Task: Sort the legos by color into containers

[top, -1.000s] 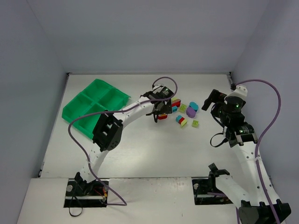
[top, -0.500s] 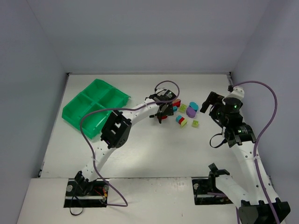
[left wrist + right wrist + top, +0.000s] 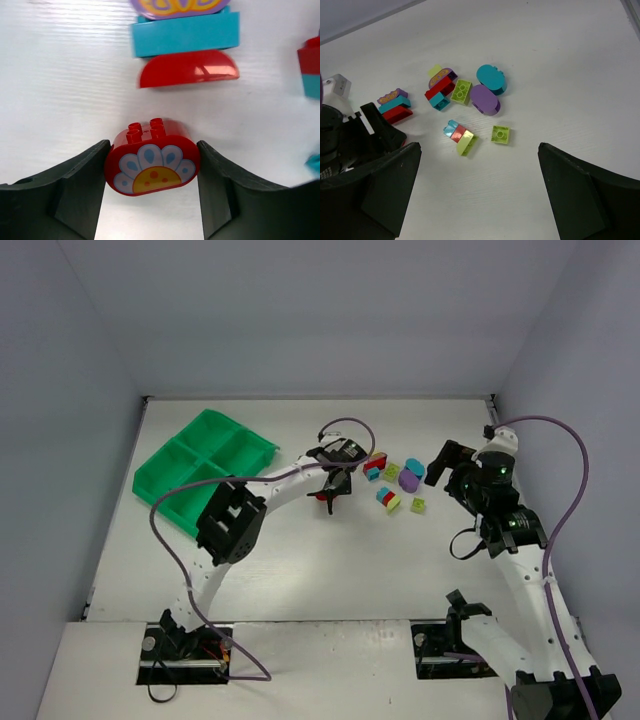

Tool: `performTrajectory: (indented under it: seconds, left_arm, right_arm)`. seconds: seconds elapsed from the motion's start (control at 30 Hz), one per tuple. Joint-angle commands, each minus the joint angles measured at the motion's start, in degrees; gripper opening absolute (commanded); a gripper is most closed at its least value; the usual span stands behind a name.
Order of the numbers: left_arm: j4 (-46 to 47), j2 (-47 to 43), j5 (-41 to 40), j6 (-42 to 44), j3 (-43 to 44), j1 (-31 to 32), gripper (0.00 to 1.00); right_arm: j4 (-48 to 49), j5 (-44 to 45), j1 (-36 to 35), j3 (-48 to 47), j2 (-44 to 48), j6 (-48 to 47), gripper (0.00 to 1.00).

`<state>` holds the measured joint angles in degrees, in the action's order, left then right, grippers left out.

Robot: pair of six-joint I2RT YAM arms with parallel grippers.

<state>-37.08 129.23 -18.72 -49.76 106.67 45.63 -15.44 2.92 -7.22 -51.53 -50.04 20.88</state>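
My left gripper (image 3: 152, 165) is shut on a red lego (image 3: 152, 162) with a flower print; both fingers press its sides just above the table. In the top view this gripper (image 3: 329, 496) sits left of the pile. Beyond it lie a red half-round lego (image 3: 189, 67) and a cyan lego (image 3: 185, 34). My right gripper (image 3: 479, 147) hangs open over the table, nothing between its fingers. Below it lie a cyan-red-green stack (image 3: 460, 136), a yellow-green square (image 3: 500, 134), a purple oval (image 3: 485, 99) and a cyan oval (image 3: 491, 79). The green tray of containers (image 3: 245, 448) lies at the far left.
The white table (image 3: 300, 560) ends at grey walls on the left, back and right. The left arm's body (image 3: 230, 522) stretches across the table between the tray and the pile. The right arm (image 3: 500, 510) stands at the right, near the wall.
The left gripper has come down and closed on the red flower lego. The right gripper has shifted slightly left, still open.
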Motion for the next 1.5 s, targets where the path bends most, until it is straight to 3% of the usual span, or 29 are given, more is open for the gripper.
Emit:
performTrajectory:
  seconds: [0.0, 0.2, 0.37, 0.57, 0.87, 1.0, 1.03, 1.13, 1.23, 1.47]
  left_arm:
    - [-0.27, -14.58, -5.71, 5.87, -2.85, -0.8, 0.2]
    - [-2.82, -27.08, -8.09, 13.79, -5.51, -7.99, 0.2]
    - [-2.21, -29.39, -5.02, 19.6, -4.9, -20.91, 0.21]
    - [1.04, -21.77, -1.06, 26.8, 0.09, -32.51, 0.25]
    - [-0.98, -6.2, 2.8, 29.1, 15.31, -41.58, 0.27]
    - [-2.11, -1.53, 4.48, 30.68, 21.19, -42.73, 0.42]
    - [-2.55, -0.74, 4.74, 30.69, 21.99, -42.73, 0.5]
    - [-2.12, 0.32, 5.01, 30.69, 22.26, -42.73, 0.67]
    - [-1.68, -0.38, 4.83, 30.86, 21.82, -42.73, 0.78]
    - [-1.33, -4.94, 5.01, 29.99, 18.31, -42.55, 0.82]
  right_arm:
    - [2.7, -2.39, -0.95, -0.86, 1.26, 0.03, 1.0]
    - [2.7, -5.02, -4.9, -1.64, 0.12, 0.3, 1.0]
    - [2.61, -5.82, -7.45, -3.49, -1.46, -0.14, 1.0]
    - [2.87, -6.7, -7.54, -4.63, -4.7, -1.54, 1.0]
    - [3.14, -5.64, -7.54, -3.32, -8.14, -1.99, 1.0]
    - [3.14, -3.98, -7.54, -1.56, -7.97, -1.11, 1.0]
    - [3.14, -3.71, -7.54, -1.47, -8.05, -1.02, 1.0]
    - [3.14, -3.09, -7.45, -1.12, -8.49, -1.2, 1.0]
    - [3.05, -1.34, -7.54, -0.94, -8.93, -1.46, 1.0]
    - [2.96, 0.15, -7.54, 0.28, -8.58, -0.93, 1.0]
